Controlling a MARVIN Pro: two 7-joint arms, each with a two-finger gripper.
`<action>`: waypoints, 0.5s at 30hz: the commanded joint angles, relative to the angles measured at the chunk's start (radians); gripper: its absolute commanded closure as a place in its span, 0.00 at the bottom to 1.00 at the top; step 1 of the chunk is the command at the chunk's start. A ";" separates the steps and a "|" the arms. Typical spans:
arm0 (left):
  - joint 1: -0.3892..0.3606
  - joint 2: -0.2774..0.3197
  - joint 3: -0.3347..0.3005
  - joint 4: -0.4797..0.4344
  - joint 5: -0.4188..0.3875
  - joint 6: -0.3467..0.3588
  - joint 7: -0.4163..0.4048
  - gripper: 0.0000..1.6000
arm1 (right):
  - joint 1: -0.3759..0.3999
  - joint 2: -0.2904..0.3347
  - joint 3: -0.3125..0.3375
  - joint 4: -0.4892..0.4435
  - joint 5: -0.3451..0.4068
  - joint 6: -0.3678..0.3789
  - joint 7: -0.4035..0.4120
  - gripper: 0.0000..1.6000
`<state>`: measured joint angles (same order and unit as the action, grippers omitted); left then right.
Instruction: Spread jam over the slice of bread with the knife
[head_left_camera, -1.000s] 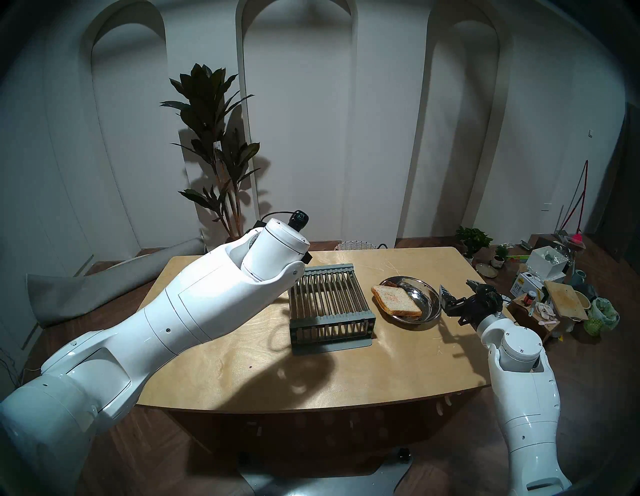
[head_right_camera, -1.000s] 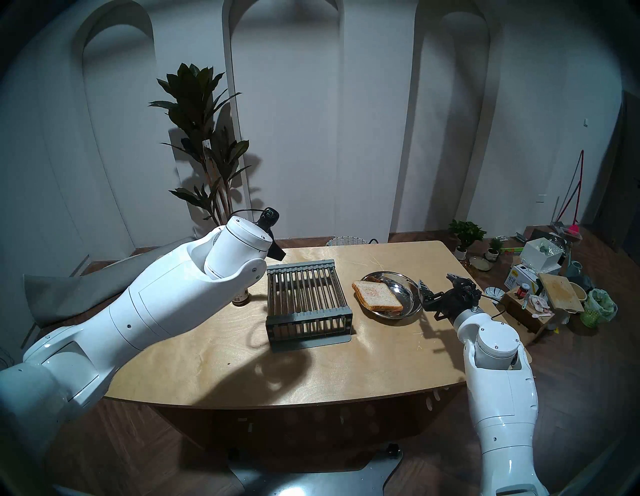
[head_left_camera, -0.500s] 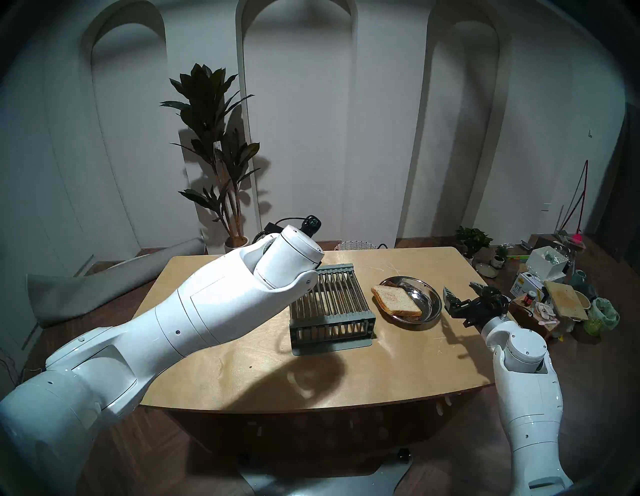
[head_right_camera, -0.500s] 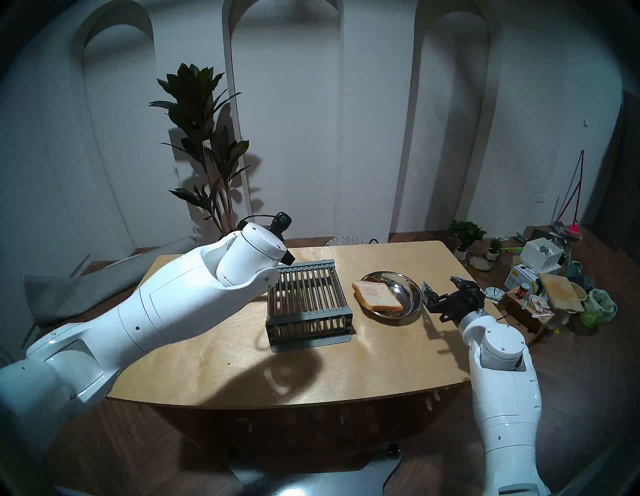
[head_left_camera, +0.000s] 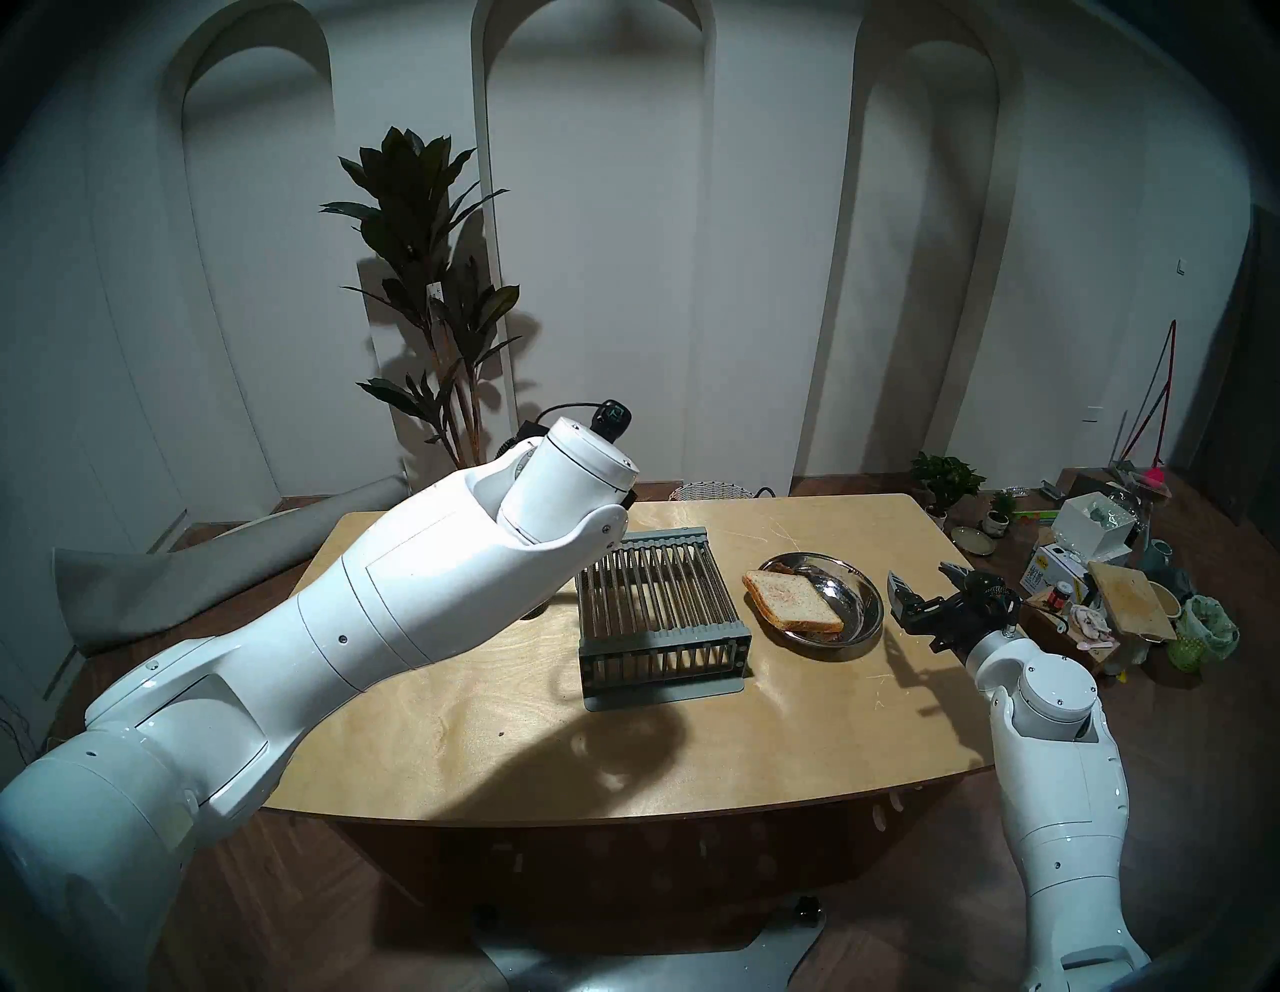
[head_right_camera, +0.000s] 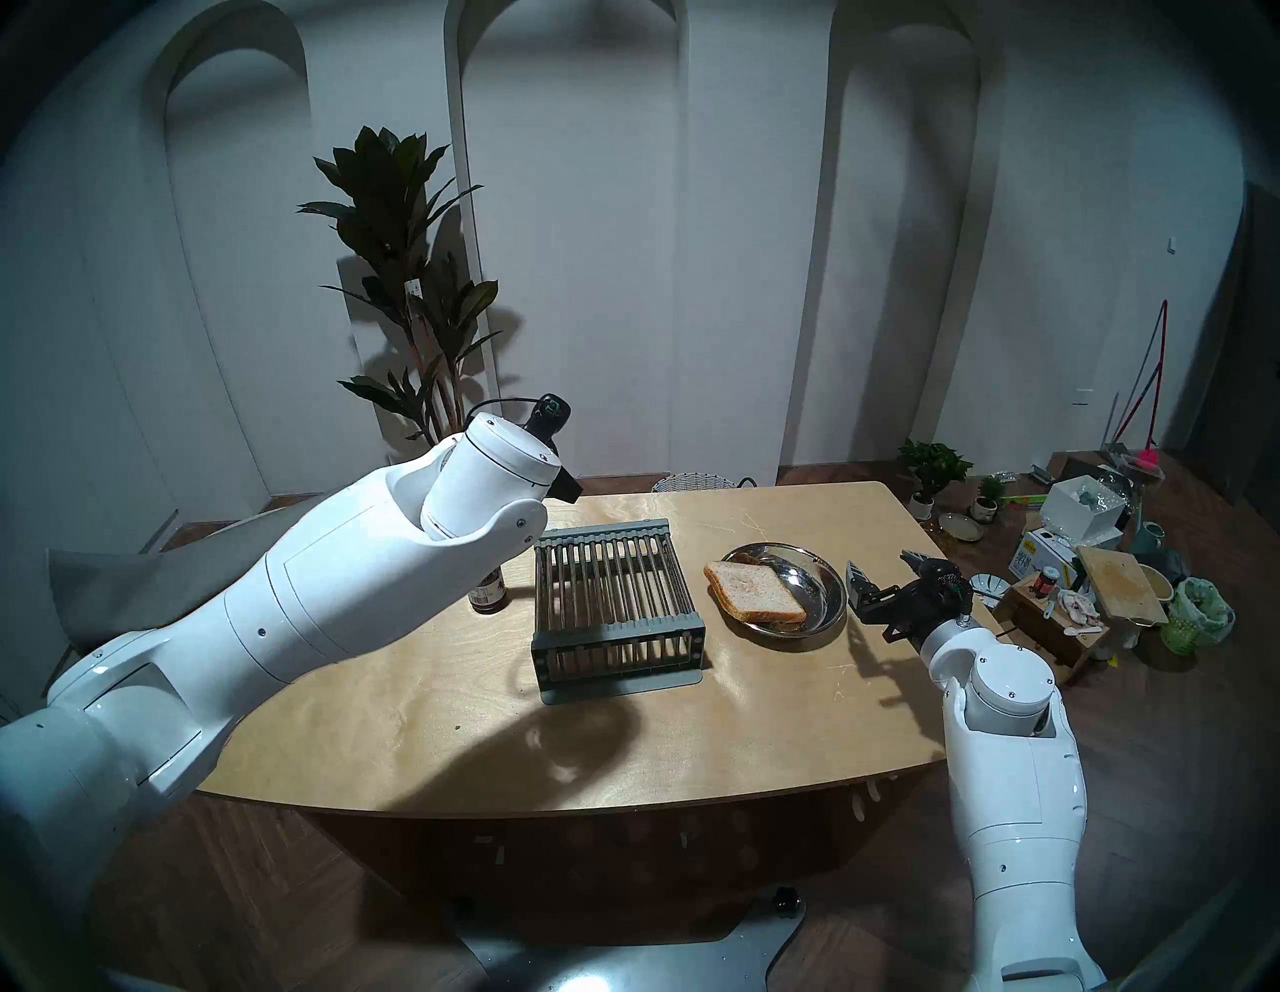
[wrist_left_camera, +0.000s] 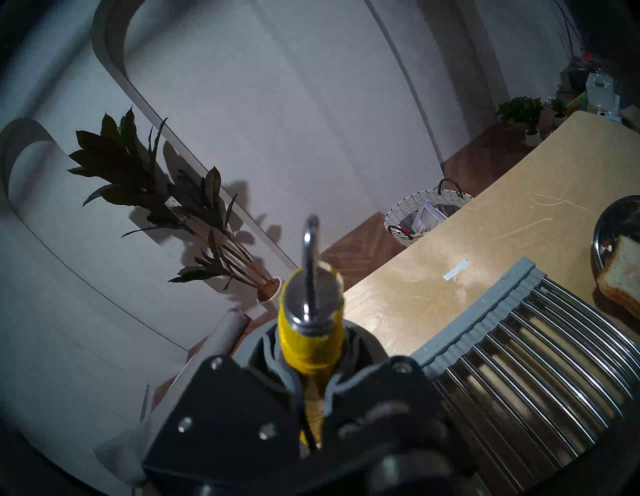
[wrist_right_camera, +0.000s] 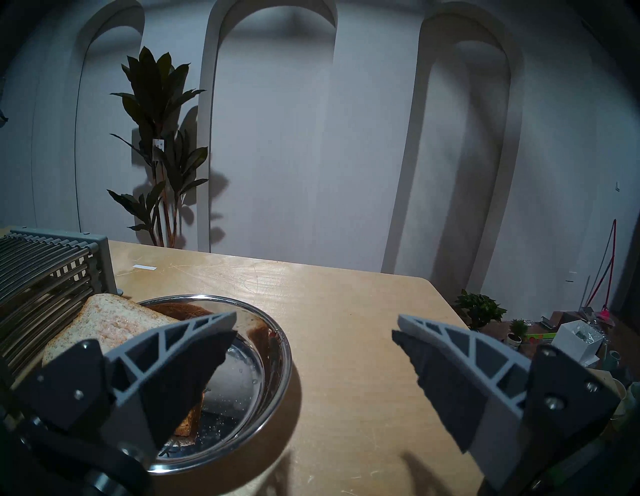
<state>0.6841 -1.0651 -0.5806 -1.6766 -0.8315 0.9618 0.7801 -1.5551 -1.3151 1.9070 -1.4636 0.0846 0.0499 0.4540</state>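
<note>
Holding the knife clear of the rack, bread waiting in the dish

Gripping the knife by its yellow handle, the left gripper has its fingers closed tight around it, the handle's looped end pointing up and the blade down, hidden below the fingers. The handle looks stiff and wrapped, so a hold on it, as here, should leave the whole blade free for spreading. The blade is hidden from view, so I cannot be sure of the material, and I cannot make out jam on it.

The bread lies just right of the rack, tilted, its near-left edge over the dish's rim and its far side down in the bowl. It has a faint pink stain on top. It is soft and light, likely to slide or tear under a firm stroke, so a flat blade and light pressure would suit; being propped on a slippery steel dish, it may shift.

The jar stands left of the rack, half hidden behind the left arm.

The right gripper hovers right of the dish, beyond the bread from the rack, its jaws spread wide, holding and touching nothing.
</note>
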 joint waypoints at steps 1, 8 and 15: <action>-0.062 0.031 0.002 -0.042 -0.009 -0.002 0.020 1.00 | 0.028 0.000 -0.013 -0.014 -0.002 -0.013 0.000 0.00; -0.065 0.042 0.002 -0.068 -0.049 -0.002 0.037 1.00 | 0.033 0.001 -0.022 -0.008 0.000 -0.018 0.000 0.00; -0.055 0.045 -0.034 -0.136 -0.084 -0.002 0.072 1.00 | 0.044 0.005 -0.026 0.009 -0.001 -0.021 -0.004 0.00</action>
<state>0.6578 -1.0210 -0.5729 -1.7441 -0.9052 0.9618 0.8221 -1.5360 -1.3139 1.8762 -1.4503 0.0846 0.0430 0.4596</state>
